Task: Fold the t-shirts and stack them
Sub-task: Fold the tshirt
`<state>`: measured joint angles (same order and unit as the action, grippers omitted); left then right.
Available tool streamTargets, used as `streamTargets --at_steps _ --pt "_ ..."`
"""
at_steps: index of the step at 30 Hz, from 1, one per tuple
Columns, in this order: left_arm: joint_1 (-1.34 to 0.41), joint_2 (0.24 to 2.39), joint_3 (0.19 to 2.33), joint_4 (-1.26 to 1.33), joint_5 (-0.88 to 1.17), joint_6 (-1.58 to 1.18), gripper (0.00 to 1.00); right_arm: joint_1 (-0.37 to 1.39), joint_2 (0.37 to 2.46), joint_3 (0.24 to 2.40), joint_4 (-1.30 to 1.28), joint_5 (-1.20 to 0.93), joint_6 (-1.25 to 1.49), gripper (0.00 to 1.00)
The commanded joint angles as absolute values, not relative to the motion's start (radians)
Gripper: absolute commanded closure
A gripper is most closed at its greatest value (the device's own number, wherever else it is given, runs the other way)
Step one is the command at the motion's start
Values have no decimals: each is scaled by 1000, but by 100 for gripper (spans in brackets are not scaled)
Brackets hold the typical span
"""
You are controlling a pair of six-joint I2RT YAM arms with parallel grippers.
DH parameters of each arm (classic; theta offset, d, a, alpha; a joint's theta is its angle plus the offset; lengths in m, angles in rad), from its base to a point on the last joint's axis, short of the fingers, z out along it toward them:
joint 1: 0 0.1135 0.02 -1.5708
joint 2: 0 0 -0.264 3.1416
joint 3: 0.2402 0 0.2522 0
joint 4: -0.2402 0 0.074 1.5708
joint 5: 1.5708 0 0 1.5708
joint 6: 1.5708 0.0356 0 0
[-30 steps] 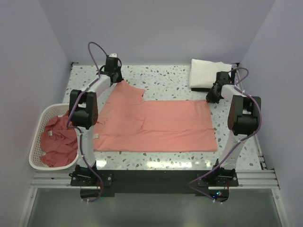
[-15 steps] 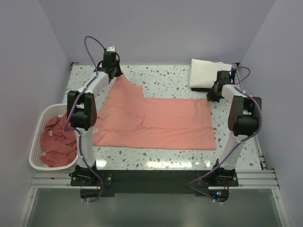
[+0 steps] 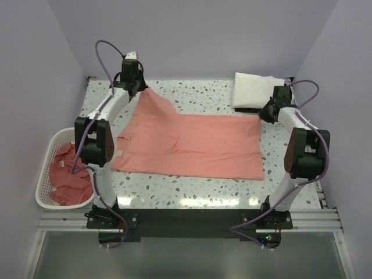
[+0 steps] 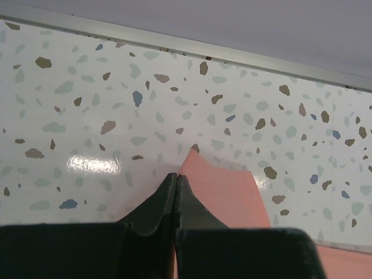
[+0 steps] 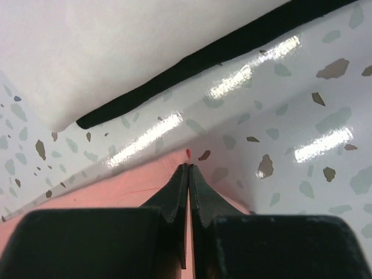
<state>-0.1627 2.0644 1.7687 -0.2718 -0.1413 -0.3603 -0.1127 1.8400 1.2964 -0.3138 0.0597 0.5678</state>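
A salmon t-shirt [image 3: 192,145] lies spread across the speckled counter [image 3: 197,96], its far left corner pinched in the closed left hand [image 4: 176,177] and its far right corner in the closed right hand [image 5: 188,168].

The left arm [image 3: 112,106] and right arm [image 3: 295,120] have white links joined by bulky black housings, each trailed by a looping purple cable [image 3: 96,52]. Their bases [image 3: 104,216] are black. The left gripper [image 4: 176,177] and right gripper [image 5: 188,167] end in matt black, tapering fingers [image 4: 157,215].
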Motion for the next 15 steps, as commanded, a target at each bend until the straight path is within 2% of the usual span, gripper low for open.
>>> streamTargets --at_steps 1,8,15 --pt "-149 1918 1700 -248 -182 -420 100 -120 1737 1249 -267 90 587 100" --pt "-149 1752 1542 -348 -238 -535 100 -120 1625 1183 -273 107 617 100" --pt "-149 1562 1288 -377 -224 -609 100 -120 1502 1054 -279 103 617 100"
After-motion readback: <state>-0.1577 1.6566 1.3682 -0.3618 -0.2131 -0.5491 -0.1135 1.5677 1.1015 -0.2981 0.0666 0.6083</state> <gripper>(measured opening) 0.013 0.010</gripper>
